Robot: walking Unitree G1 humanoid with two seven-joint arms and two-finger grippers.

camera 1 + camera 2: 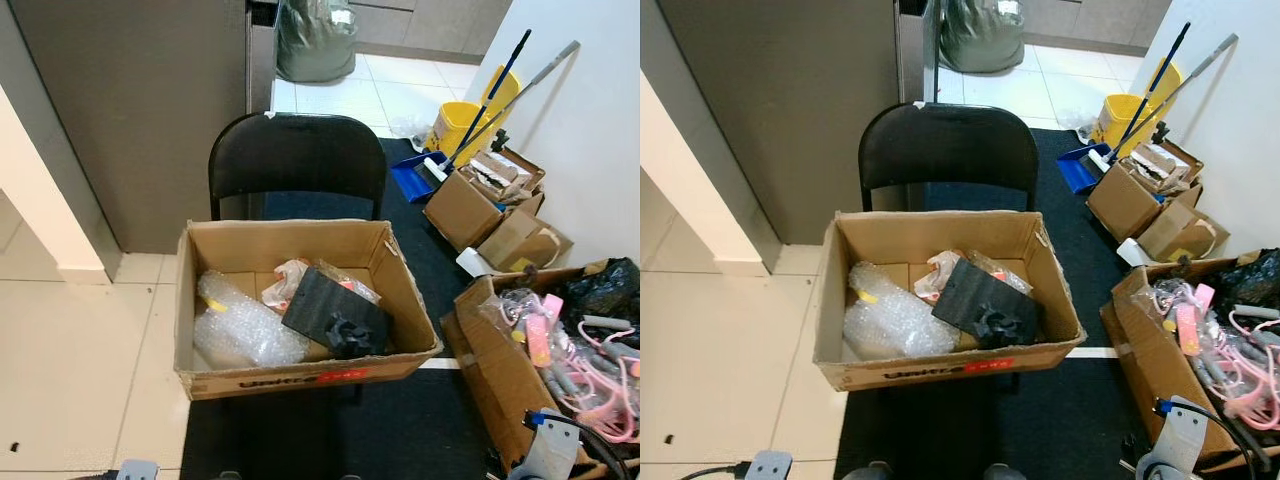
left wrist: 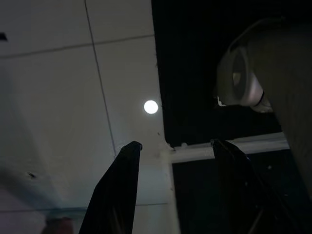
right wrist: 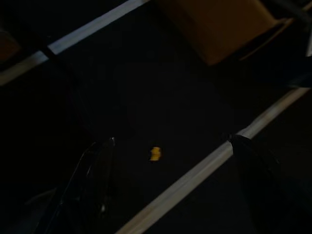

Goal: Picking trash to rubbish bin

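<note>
Looking down from the left eye view, an open cardboard box (image 1: 300,300) rests on the seat of a black folding chair (image 1: 297,160). Inside lie bubble wrap (image 1: 245,325), a black foam block (image 1: 335,315) and crumpled plastic wrappers (image 1: 290,280): this is the likely trash, and it is all untouched. A grey-green bag (image 1: 317,38) stands far back on the tiled floor, perhaps the rubbish bin's liner, though I cannot tell. To the right, a second box (image 1: 500,375) holds pink cables and a black bag, cut off by the frame edge.

The right eye view shows the same scene; a yellow mop bucket (image 1: 1123,115) and a blue dustpan (image 1: 1080,165) sit beside smaller cartons (image 1: 1145,205) along the wall.

The left wrist view has the left hand (image 2: 173,151) hanging low over pale floor tile (image 2: 58,97) at the edge of the dark mat (image 2: 195,73), fingers spread and empty.

The right wrist view is very dark: the right hand (image 3: 170,144) hangs above the dark mat, fingers apart with nothing between them. A small yellow speck (image 3: 155,154) lies on the mat, too small to identify.

Judging from this, nothing is picked yet; the whole task remains, starting with a reach into the box.
</note>
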